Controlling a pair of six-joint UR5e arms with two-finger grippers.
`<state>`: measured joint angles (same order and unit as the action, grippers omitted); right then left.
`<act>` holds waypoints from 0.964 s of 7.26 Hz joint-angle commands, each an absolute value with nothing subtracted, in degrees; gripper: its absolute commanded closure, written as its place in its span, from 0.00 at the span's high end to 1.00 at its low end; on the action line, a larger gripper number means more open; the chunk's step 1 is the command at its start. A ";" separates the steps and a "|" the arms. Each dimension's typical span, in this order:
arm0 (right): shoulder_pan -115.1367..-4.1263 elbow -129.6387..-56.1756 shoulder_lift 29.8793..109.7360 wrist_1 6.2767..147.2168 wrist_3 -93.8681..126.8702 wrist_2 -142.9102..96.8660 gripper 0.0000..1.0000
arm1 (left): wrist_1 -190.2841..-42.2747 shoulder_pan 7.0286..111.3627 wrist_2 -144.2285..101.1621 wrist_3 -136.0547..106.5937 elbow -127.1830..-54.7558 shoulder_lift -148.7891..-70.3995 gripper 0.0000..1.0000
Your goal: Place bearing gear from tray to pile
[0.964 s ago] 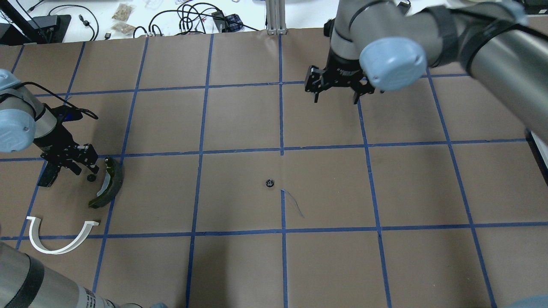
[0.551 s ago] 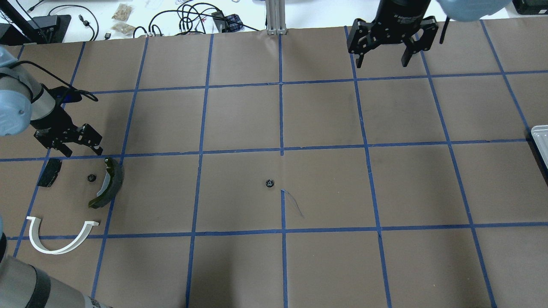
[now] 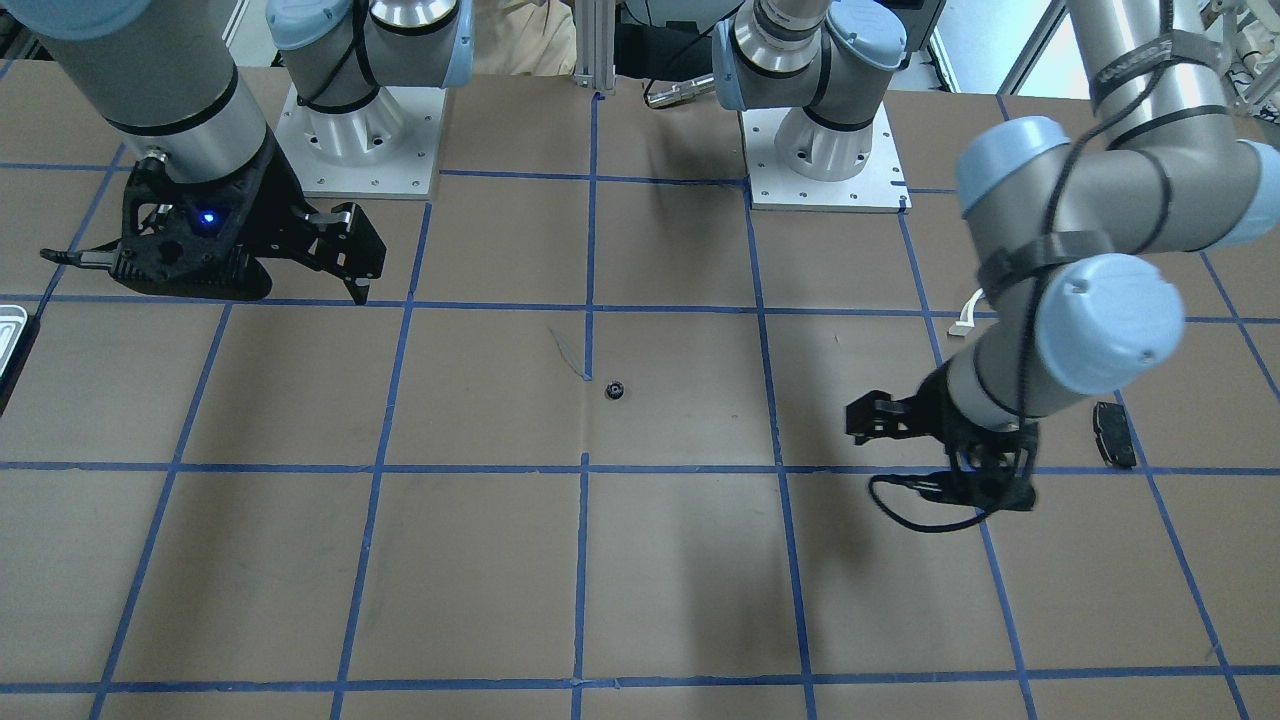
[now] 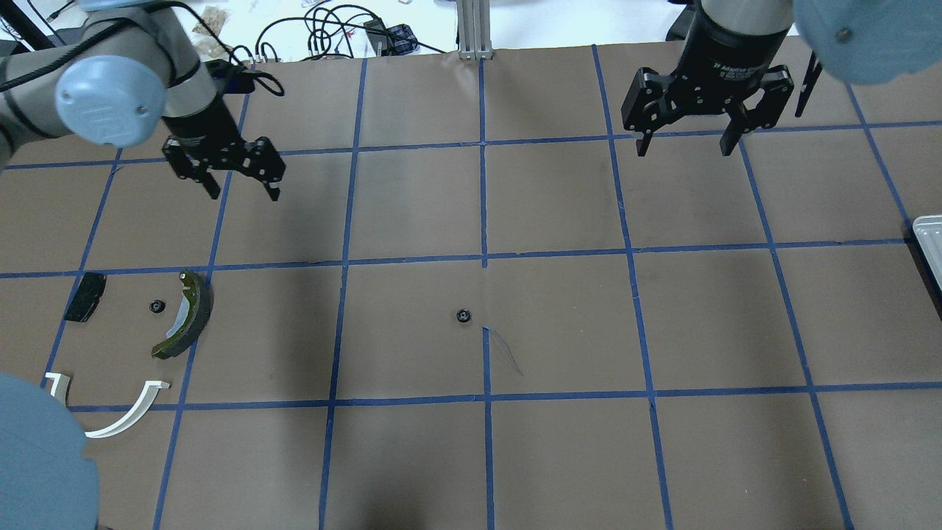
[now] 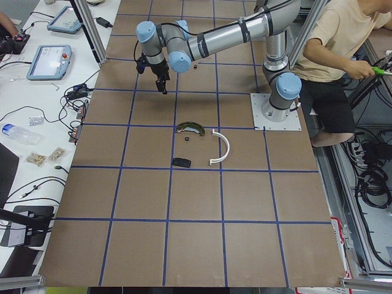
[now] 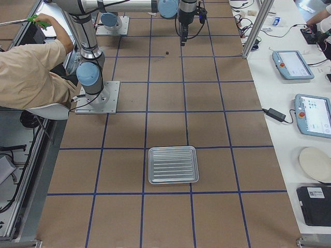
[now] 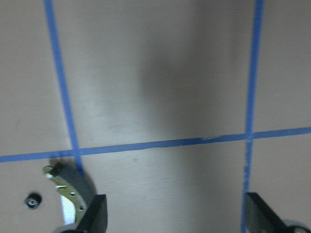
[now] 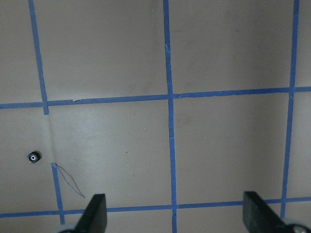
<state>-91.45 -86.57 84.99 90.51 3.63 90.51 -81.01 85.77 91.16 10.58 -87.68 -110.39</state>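
One small black bearing gear (image 4: 155,306) lies in the pile, between the black pad (image 4: 85,297) and the olive brake shoe (image 4: 188,316), above the white arch (image 4: 125,419). A second gear (image 4: 463,316) lies alone at the table's centre and also shows in the right wrist view (image 8: 33,157). My left gripper (image 4: 244,193) is open and empty, hovering beyond the pile. The left wrist view shows the brake shoe (image 7: 68,182) and the gear (image 7: 32,200). My right gripper (image 4: 685,149) is open and empty over the far right. The silver tray (image 6: 173,165) is empty.
Only the tray's edge (image 4: 929,243) shows at the right border of the overhead view. Cables and clutter (image 4: 324,29) lie beyond the table's far edge. A seated person (image 5: 334,55) is behind the robot bases.
My left gripper has risen from the gear beside the brake shoe and moved away to the far right of the pile, leaving the gear there. My right gripper has shifted right.
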 commanded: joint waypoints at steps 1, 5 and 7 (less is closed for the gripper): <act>-92.11 -88.51 86.31 96.41 2.73 92.90 1.00 | -79.63 97.42 89.65 4.58 -88.59 -111.09 1.00; -91.50 -87.63 86.31 96.94 -1.89 90.01 1.00 | -63.69 107.65 85.78 -6.85 -98.92 -111.97 1.00; -91.32 -87.45 86.66 96.59 -2.63 90.88 1.00 | -56.37 109.42 85.87 -7.73 -106.31 -112.06 1.00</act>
<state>-91.56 -87.63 86.46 96.70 -1.47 90.57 -61.05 108.32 85.91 -6.91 -101.92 -111.95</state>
